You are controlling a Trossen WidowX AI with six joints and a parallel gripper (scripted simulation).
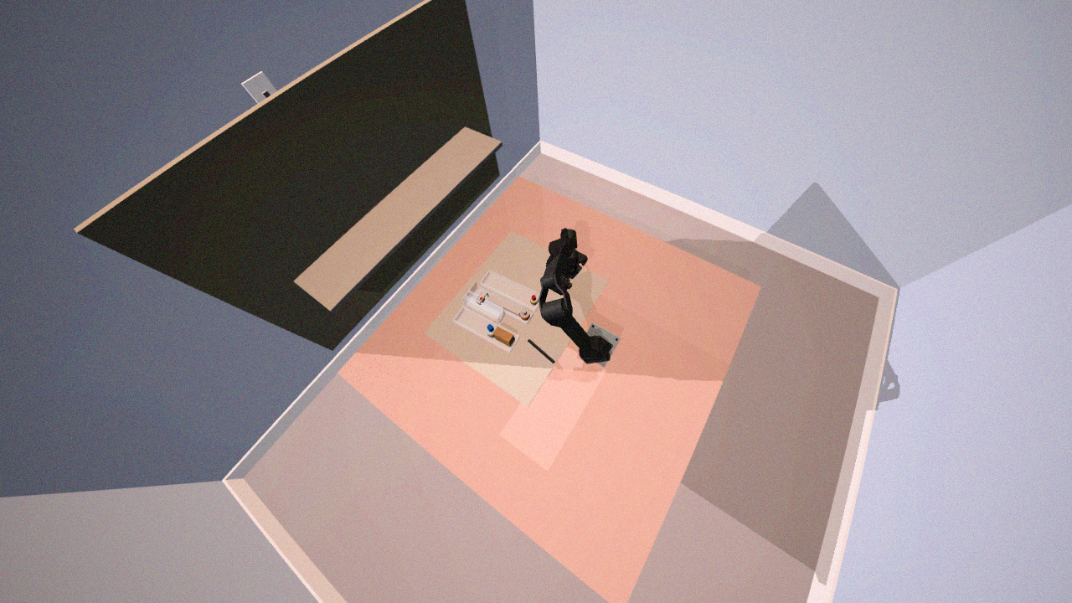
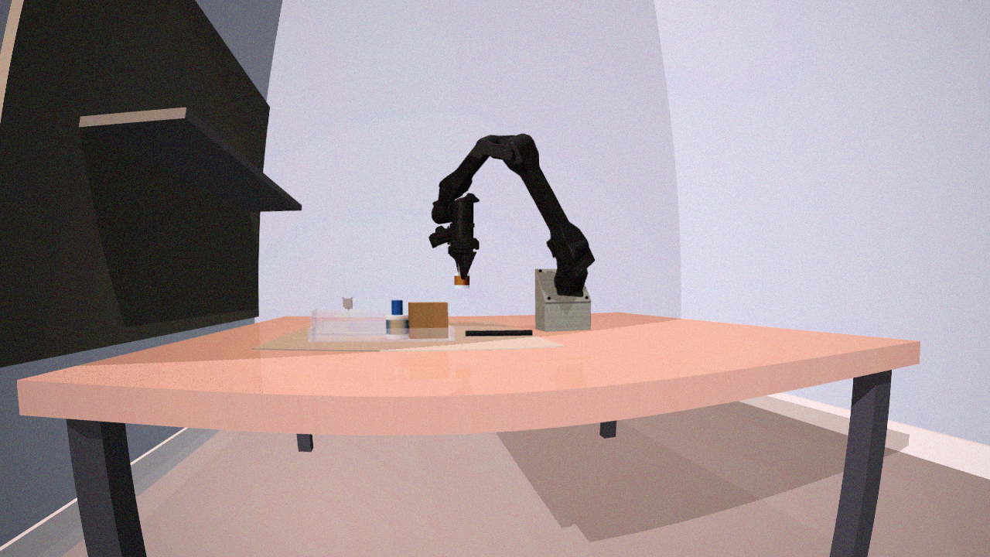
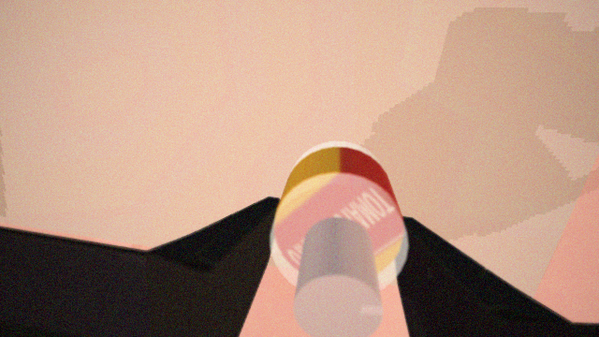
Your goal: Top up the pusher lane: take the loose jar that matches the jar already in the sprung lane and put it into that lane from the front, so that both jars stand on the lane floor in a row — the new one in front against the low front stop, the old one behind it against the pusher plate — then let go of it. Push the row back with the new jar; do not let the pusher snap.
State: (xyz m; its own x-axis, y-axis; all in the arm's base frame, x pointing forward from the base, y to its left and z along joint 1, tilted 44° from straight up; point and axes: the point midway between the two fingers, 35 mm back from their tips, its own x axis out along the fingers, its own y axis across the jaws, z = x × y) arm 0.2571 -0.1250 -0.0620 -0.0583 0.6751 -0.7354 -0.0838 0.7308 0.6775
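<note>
The bench [image 2: 623, 374] is seen with the arm [image 2: 533, 179] arched high over it from the grey base block [image 2: 561, 311], wrist pointed straight down. The end effector [image 2: 462, 275] is clenched on the loose jar [image 3: 339, 206], which is held well clear of the bench surface, lid up between the black fingers. The jar is hung right at the fingertips, beside and above the clear lane trays [image 2: 346, 325].

arm [image 2: 533, 179]: matte black all over, thick rounded links with bulky joints
base [image 2: 561, 309]: pale grey block with a sloped top and small dark screws
gripper [image 2: 462, 271]: black, two flat fingers tapering to points
</note>
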